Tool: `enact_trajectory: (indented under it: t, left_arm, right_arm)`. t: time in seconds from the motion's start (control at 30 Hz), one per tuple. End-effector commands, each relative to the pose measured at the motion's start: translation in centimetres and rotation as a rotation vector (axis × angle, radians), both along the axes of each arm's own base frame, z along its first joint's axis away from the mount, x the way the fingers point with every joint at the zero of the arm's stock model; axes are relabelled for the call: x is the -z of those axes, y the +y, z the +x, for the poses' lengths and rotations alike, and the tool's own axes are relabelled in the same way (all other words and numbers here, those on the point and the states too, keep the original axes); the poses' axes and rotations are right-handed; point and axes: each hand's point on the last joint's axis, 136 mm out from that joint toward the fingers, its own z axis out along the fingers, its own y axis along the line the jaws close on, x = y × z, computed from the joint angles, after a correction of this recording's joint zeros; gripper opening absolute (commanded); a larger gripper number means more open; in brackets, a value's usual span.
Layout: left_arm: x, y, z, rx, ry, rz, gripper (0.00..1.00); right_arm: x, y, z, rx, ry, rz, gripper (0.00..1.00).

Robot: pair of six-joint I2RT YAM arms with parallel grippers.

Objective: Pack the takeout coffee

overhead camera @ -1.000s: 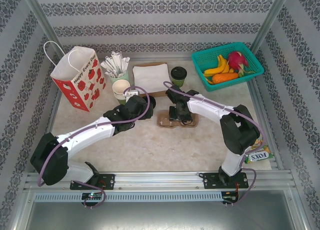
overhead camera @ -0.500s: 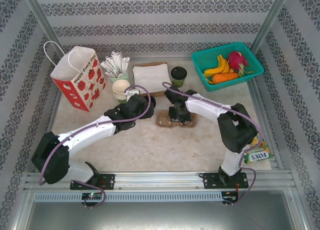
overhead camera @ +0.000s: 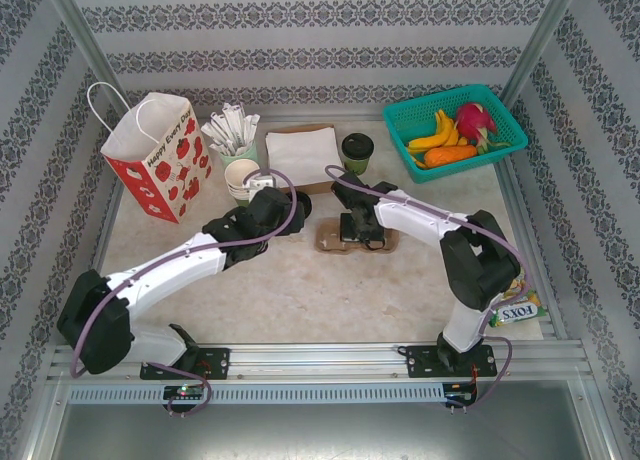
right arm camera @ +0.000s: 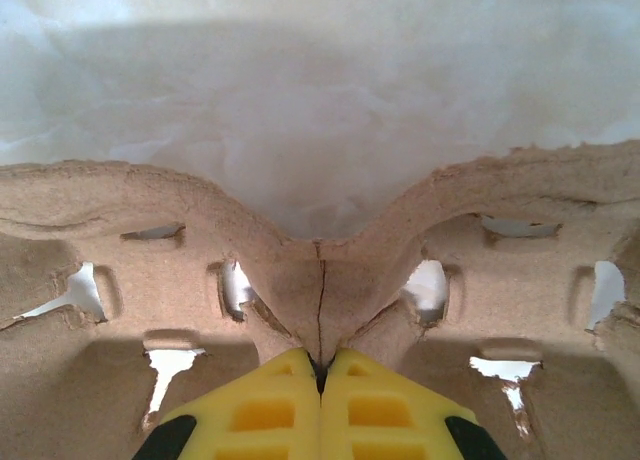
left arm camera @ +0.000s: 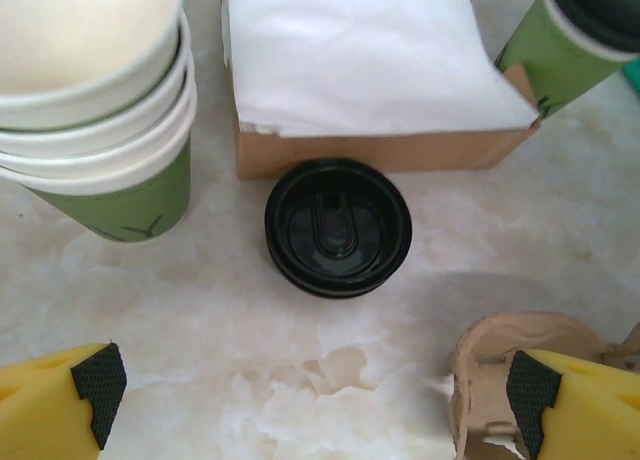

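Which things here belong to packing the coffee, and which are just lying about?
Job: takeout coffee; cup carrier, clamped by right gripper; likely the paper bag.
Lying about: cup stack; loose lid; napkin box; fruit basket; sweets packet.

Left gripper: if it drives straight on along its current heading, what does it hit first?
Likely the loose black lid lying on the table, centred ahead of the open left gripper. The napkin box is right behind it. Depth is unclear.
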Motion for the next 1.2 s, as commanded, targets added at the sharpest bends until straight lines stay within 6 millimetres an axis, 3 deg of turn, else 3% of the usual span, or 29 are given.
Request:
enact_trajectory:
  t: [0.0,0.27,0.57,0.83,0.97,1.17]
  left_arm:
    - [-2.2,2.4,0.0,-0.083,-0.045,-0.032,0.99]
    - [-6.6,7.4,-0.1,-0.214,-0.113,-0.074,0.99]
    - [-11.8,14.7,-0.6,-0.359,-0.116,-0.11,0.99]
    - [-15.8,21.7,-1.4,-0.602,-0.113,-0.1,0.99]
    - [-15.6,25.3,-1.5,-0.732,-0.086,-0.168,0.99]
    - [-13.9,28.3,-0.5,-0.888,0.018,-0.276,0.99]
  right_arm:
    - [-1.8,-0.6,0.6,-0.027,-0.094,-0.018,0.0]
    - [-2.7,-0.9,1.0,-0.012,-0.14,0.011,0.0]
    - [-3.2,-0.1,1.5,0.021,-0.189,0.084,0.0]
    - [-4.2,0.8,2.6,0.053,-0.256,0.157,0.0]
    - [-4.5,0.8,2.7,0.052,-0.264,0.159,0.0]
    - [-4.8,0.6,2.7,0.072,-0.282,0.172,0.0]
